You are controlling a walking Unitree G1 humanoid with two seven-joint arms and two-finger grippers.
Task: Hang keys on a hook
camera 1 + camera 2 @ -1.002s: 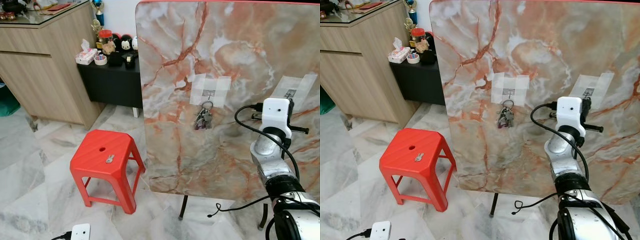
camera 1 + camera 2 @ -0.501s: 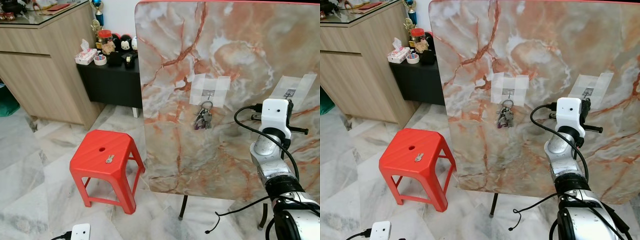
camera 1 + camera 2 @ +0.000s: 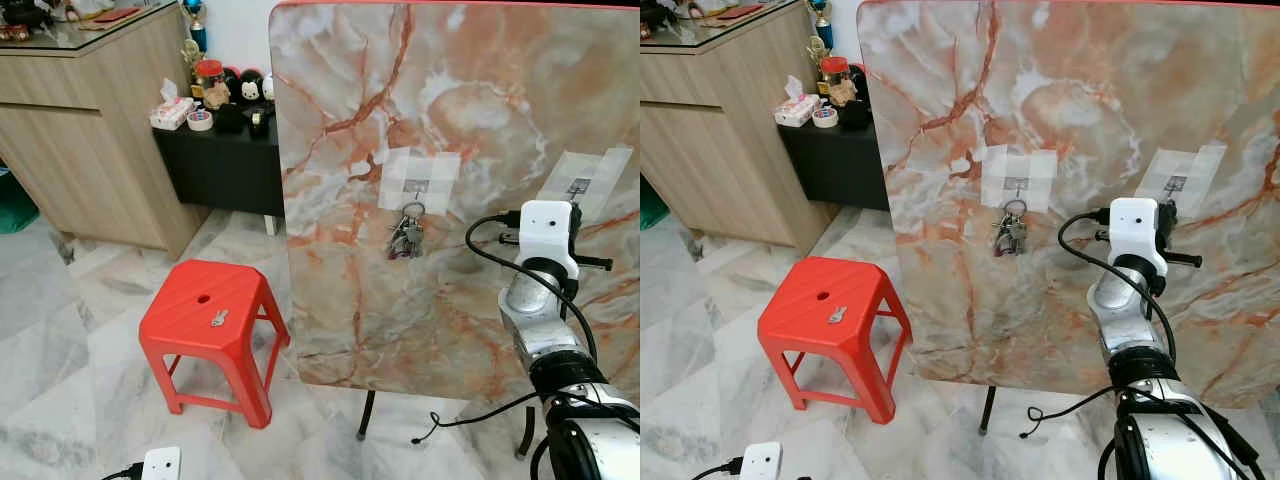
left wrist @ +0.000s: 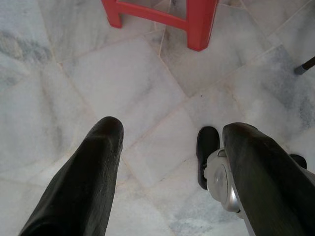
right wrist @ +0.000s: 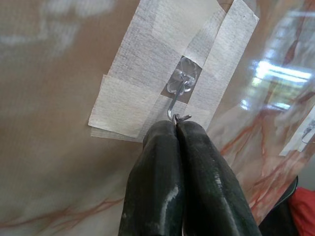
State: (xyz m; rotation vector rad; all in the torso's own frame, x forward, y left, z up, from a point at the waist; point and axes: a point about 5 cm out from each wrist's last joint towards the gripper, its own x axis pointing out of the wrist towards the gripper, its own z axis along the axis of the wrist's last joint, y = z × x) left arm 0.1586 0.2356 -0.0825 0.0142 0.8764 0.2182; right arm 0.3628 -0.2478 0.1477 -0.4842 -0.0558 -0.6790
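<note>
A pale marble-tiled floor (image 3: pixel 90 330) runs through the room; a red plastic stool (image 3: pixel 210 325) stands on it beside an upright marble-patterned board (image 3: pixel 450 120) (veined in orange); at the far left stands a wooden cabinet (image 3: pixel 90 140) with a glass top; next to it a low black bench (image 3: pixel 225 160) carries small ornaments and a tissue box (image 3: pixel 173 110).

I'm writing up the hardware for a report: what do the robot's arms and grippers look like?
The right arm is jointed silver metal with a black band lower down, a white boxy wrist housing on top and black cables looping off it. The right gripper and left gripper each have two long, rounded, matte black fingers, slightly scuffed.
</note>
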